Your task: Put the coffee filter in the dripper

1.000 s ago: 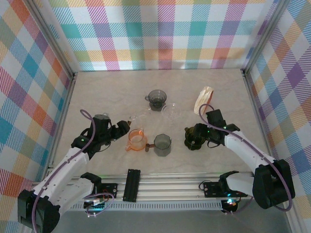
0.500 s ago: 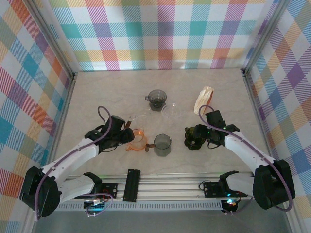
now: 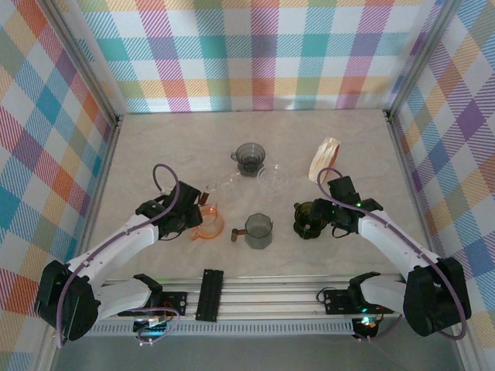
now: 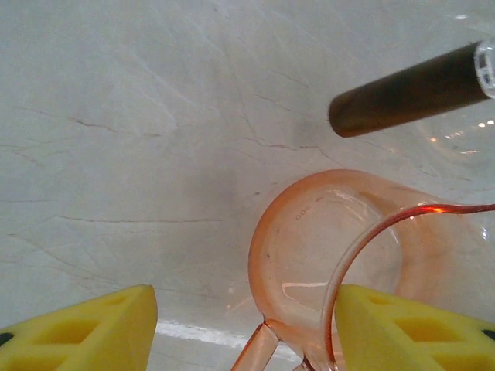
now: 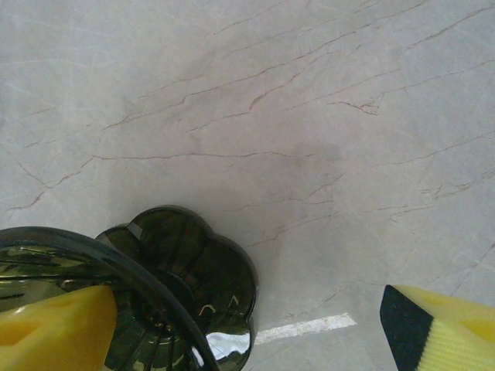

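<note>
Left jaws stand apart and released, straddling the rim of the orange glass cup at the lower right of the wrist view. One yellow pad (image 4: 418, 328) sits just beside that rim, the other well clear. Right jaws gape wide, grasping nothing, one pad (image 5: 54, 325) by the dark green dripper (image 5: 186, 278). The coffee filter (image 3: 328, 157) stands on edge at the upper right of the desk (image 3: 170, 147), beyond the right arm. It is likely feather-light, thin and easily creased, so pinch its exposed rim gently.
</note>
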Available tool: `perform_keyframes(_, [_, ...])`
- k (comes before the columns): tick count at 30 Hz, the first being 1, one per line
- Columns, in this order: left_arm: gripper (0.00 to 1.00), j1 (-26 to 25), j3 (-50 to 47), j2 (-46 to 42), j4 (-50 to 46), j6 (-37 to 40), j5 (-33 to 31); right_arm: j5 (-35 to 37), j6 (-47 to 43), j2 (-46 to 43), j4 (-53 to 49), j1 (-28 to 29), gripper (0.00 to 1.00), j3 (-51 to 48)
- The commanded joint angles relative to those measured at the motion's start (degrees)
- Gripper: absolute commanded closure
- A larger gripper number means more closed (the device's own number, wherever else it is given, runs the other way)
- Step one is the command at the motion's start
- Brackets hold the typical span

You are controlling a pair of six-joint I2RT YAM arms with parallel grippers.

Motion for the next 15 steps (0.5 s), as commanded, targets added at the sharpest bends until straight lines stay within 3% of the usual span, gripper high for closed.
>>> perform_keyframes(1, [0.38,-0.4,2.1,-1.7,-3.9,0.8,-4.7,1.4,1.0,-1.3,-2.0,0.3,0.10,1.7])
perform_keyframes(4, [0.35,-0.5,2.6,-3.5,-2.7,0.6,-2.3,0.4,0.6,-2.3,-1.5,0.3,0.15,1.2])
perform_keyframes(9, [0.15,-0.6,3.0,-9.1,1.4,0.6,2.6,-2.3,0.3,-2.9,0.1,0.3,0.30,-0.3])
perform_keyframes(15, [0.13,-0.6,4.4,-10.1,4.0,2.3,8.4,-3.8,0.9,-0.6,1.7,0.3,0.50,-1.2])
